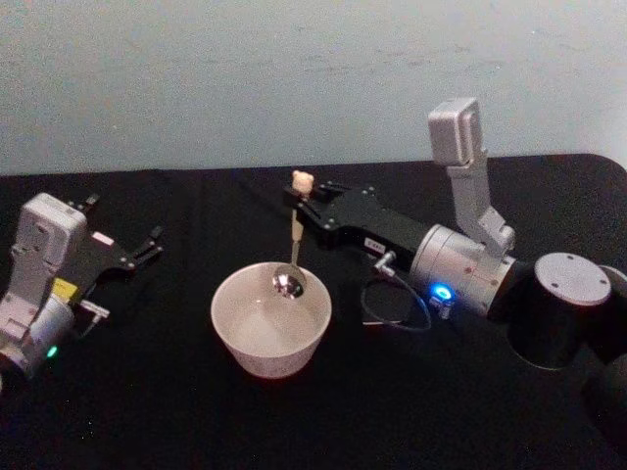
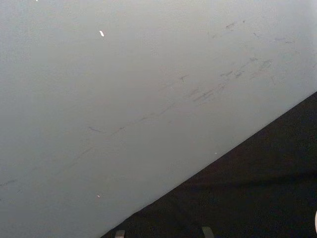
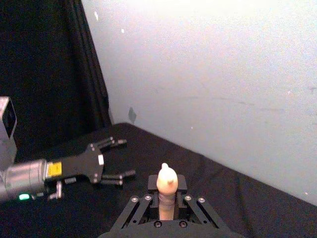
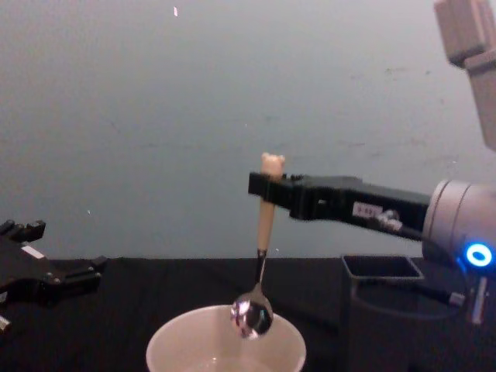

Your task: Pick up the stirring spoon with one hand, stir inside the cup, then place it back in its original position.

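Observation:
My right gripper (image 1: 299, 203) is shut on the beige handle of the stirring spoon (image 1: 294, 245), just under its bear head. The spoon hangs upright, and its shiny bowl (image 4: 251, 316) sits at the rim level of the cream-white cup (image 4: 225, 350), over its far side. The cup (image 1: 271, 319) stands at the table's middle. In the right wrist view the spoon's handle (image 3: 166, 191) stands between the closed fingers. My left gripper (image 1: 147, 247) hovers open above the left of the table, away from the cup; it also appears as the left gripper (image 3: 116, 158) in the right wrist view.
A tall dark-grey square holder (image 4: 383, 298) stands right of the cup, under my right arm. Black cloth (image 1: 176, 411) covers the table and a pale wall (image 1: 294, 78) rises behind it. A cable loop (image 1: 397, 308) hangs below the right wrist.

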Controlling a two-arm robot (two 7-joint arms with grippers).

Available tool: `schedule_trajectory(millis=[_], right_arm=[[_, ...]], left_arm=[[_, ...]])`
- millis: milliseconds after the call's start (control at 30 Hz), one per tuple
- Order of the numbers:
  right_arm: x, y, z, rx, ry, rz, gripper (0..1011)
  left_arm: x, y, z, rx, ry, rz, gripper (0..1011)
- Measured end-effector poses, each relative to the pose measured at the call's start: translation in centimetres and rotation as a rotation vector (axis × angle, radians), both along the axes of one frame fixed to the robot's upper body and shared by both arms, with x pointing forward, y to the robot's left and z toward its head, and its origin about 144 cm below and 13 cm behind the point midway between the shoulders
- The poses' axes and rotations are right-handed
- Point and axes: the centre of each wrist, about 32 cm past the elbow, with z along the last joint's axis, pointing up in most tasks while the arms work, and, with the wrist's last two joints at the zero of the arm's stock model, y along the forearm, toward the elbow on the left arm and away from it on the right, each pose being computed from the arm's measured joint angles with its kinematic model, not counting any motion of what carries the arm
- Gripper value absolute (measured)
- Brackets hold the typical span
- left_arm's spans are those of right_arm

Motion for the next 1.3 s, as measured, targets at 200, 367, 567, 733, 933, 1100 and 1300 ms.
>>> schedule_trajectory(millis=[200,367,567,733,933,1100,1300], right_arm=[[-0.2,-0.5,0.7,0.059,0.002,-0.017,189],[-0.5,-1.2,1.4,0.105,-0.005,-0.040,188],[-0.9,-2.3,2.2,0.144,-0.025,-0.077,189],[-1.2,-3.3,2.8,0.169,-0.041,-0.102,188],[-1.8,-4.8,3.4,0.193,-0.070,-0.133,189],[-2.4,-5.9,3.7,0.202,-0.086,-0.160,189],[-3.0,-6.9,3.5,0.197,-0.085,-0.182,189]], left_arm=[[0.0,0.0,0.0,0.000,0.000,0.000,1001],[0.0,0.0,0.0,0.000,0.000,0.000,1001],[0.0,0.0,0.0,0.000,0.000,0.000,1001],[0.0,0.0,0.0,0.000,0.000,0.000,1001],[0.0,0.0,0.0,0.000,0.000,0.000,1001],[0.0,0.0,0.0,0.000,0.000,0.000,1001],[0.0,0.0,0.0,0.000,0.000,0.000,1001]])
